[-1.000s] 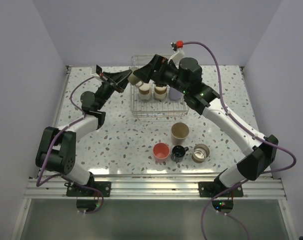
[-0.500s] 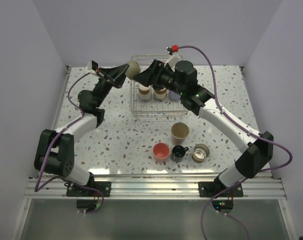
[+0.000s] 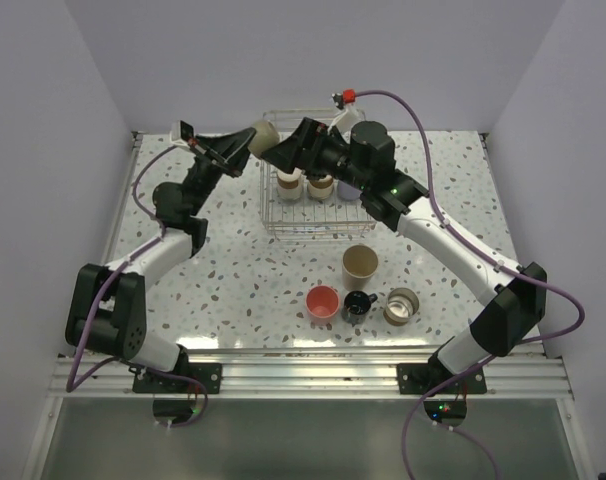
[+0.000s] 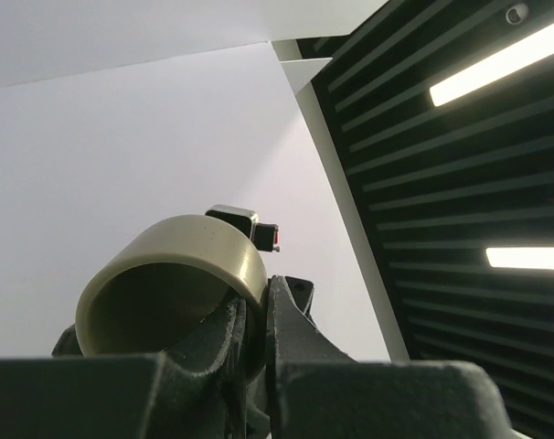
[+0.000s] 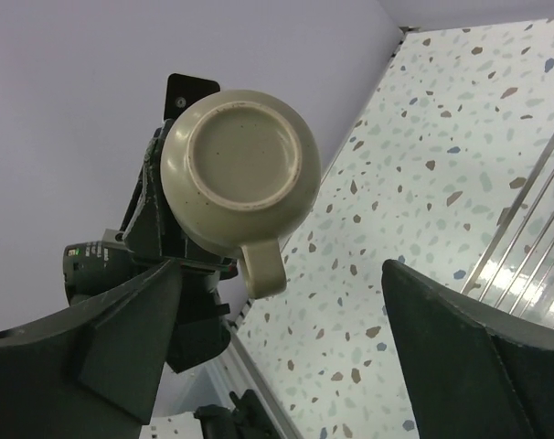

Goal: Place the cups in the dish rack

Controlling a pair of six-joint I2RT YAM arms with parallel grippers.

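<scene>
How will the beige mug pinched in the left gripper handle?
The mug looks like rigid glazed ceramic: likely slippery, breakable if dropped. Pinched one-sidedly by the left gripper, it may pivot; its handle weighs one side.

Two arms, left arm (image 3: 148, 258) and right arm (image 3: 453, 242): white link shells, black joint housings; purple cable (image 3: 388, 93) looping along each; red cap (image 3: 349, 96) at right wrist; small green light (image 3: 391, 187) on right forearm; left gripper (image 3: 245, 146), right gripper (image 3: 281, 152) matt black, wedge-shaped fingers
</scene>
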